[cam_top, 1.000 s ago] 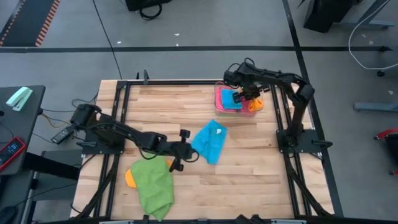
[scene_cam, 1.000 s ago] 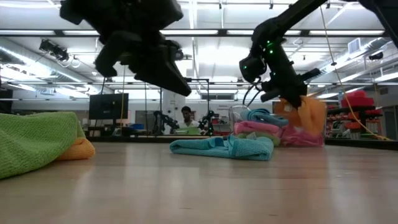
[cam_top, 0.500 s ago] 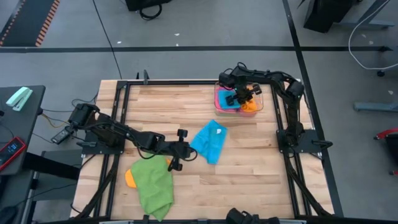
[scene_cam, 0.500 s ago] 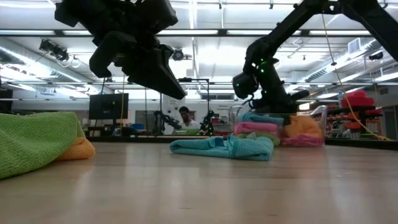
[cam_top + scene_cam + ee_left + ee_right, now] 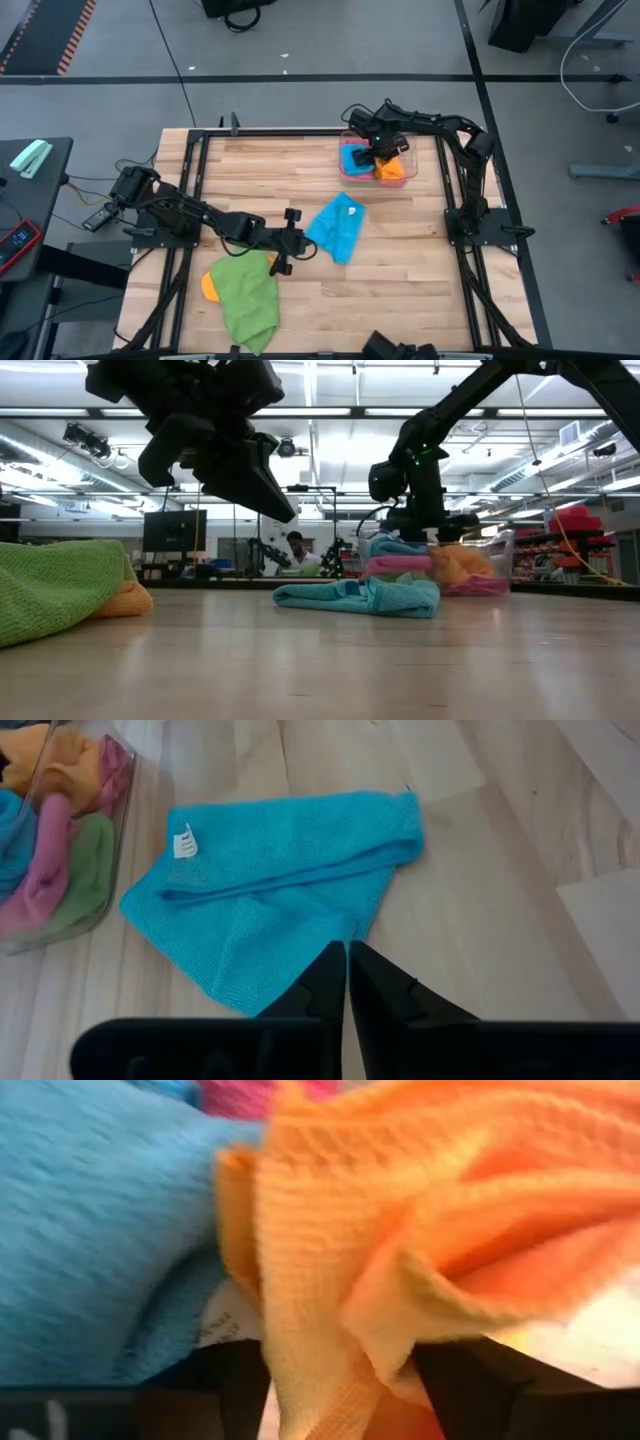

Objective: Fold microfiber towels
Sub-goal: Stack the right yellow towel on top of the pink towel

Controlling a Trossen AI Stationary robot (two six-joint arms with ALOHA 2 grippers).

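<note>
A sky-blue microfiber towel [image 5: 338, 225] lies loosely folded at the table's middle. My left gripper [image 5: 347, 952] hovers shut above its left edge, well clear of the table in the low view [image 5: 285, 510]. A green towel [image 5: 245, 295] lies at the near left, partly on an orange one [image 5: 208, 285]. At the far right a clear tray [image 5: 343, 170] holds blue, pink and green towels and an orange towel [image 5: 393, 170]. My right gripper [image 5: 378, 152] points down into the tray, open, with the orange towel [image 5: 380, 1230] between its fingers. My right gripper comes from above with its fingers [image 5: 240, 1380] apart on either side of a bunched fold of the orange towel [image 5: 330, 1330]. The cloth reaches both fingers in the wrist view, but I cannot tell whether they touch it. The towel rests in the tray beside a blue one [image 5: 90, 1210].
Black metal rails [image 5: 195, 180] frame the wooden table on the left, far and right sides. Bare wood [image 5: 400, 270] lies between the blue towel and the near right corner. A person [image 5: 298, 545] sits far off in the room behind.
My right gripper has gone down and toward the table's left into the tray and has tipped to point straight down. The orange towel, which hung below it over the tray's right end, now lies bunched in the tray. The tray has slid a little to the left.
</note>
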